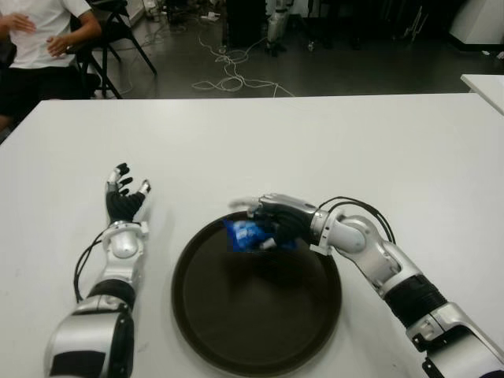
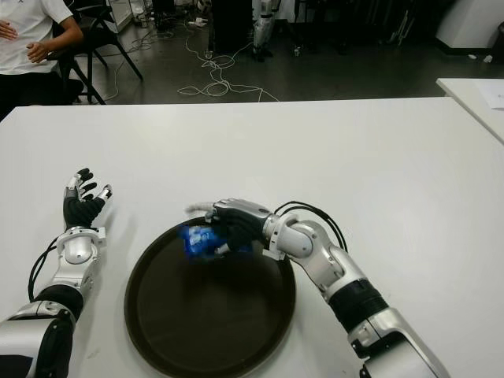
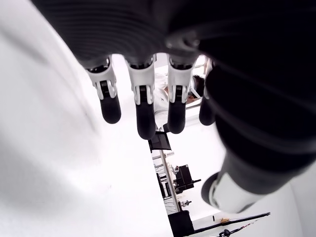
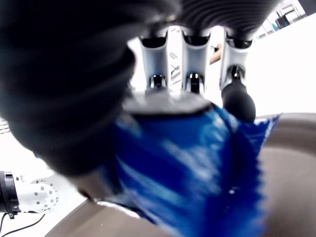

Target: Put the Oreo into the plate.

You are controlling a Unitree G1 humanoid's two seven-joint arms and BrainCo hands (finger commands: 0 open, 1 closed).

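Observation:
A blue Oreo packet (image 1: 246,235) hangs in my right hand (image 1: 266,220), just above the far rim of the round dark brown plate (image 1: 236,323). In the right wrist view the fingers (image 4: 237,96) and the thumb are wrapped around the blue wrapper (image 4: 197,168), with the plate's brown surface (image 4: 291,173) below it. My left hand (image 1: 124,197) shows on the white table to the left of the plate, its fingers (image 3: 143,106) spread and holding nothing.
The white table (image 1: 315,142) stretches wide behind and to the right of the plate. A person in a white shirt (image 1: 39,35) sits beyond the table's far left corner. Cables (image 1: 232,75) lie on the floor beyond, and another table's corner (image 1: 488,83) stands far right.

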